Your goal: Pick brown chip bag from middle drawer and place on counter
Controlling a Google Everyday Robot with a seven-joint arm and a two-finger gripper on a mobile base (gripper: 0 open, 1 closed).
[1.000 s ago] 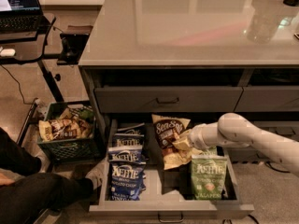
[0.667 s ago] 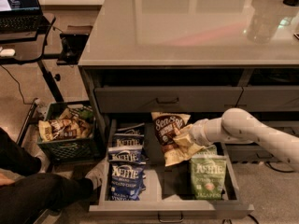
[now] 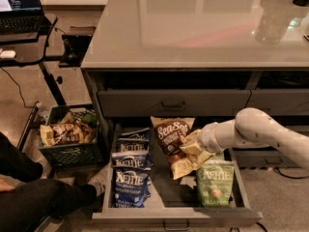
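The brown chip bag (image 3: 170, 138), with white script and a tan bottom, is tilted up over the middle of the open middle drawer (image 3: 176, 217). My gripper (image 3: 191, 146) comes in from the right on a white arm and is shut on the bag's right edge. The bag's lower end hangs just above the drawer floor. The glossy grey counter (image 3: 193, 28) spans the top of the view, above the drawer.
Several blue Kettle bags (image 3: 130, 170) lie in the drawer's left part and a green Kettle bag (image 3: 214, 182) at its right. A closed drawer (image 3: 174, 103) sits above. A crate of snacks (image 3: 67, 137) stands on the floor at left, near a person's leg (image 3: 34, 197).
My gripper has moved up a little, still shut on the brown chip bag. The bag has risen a little higher over the drawer.
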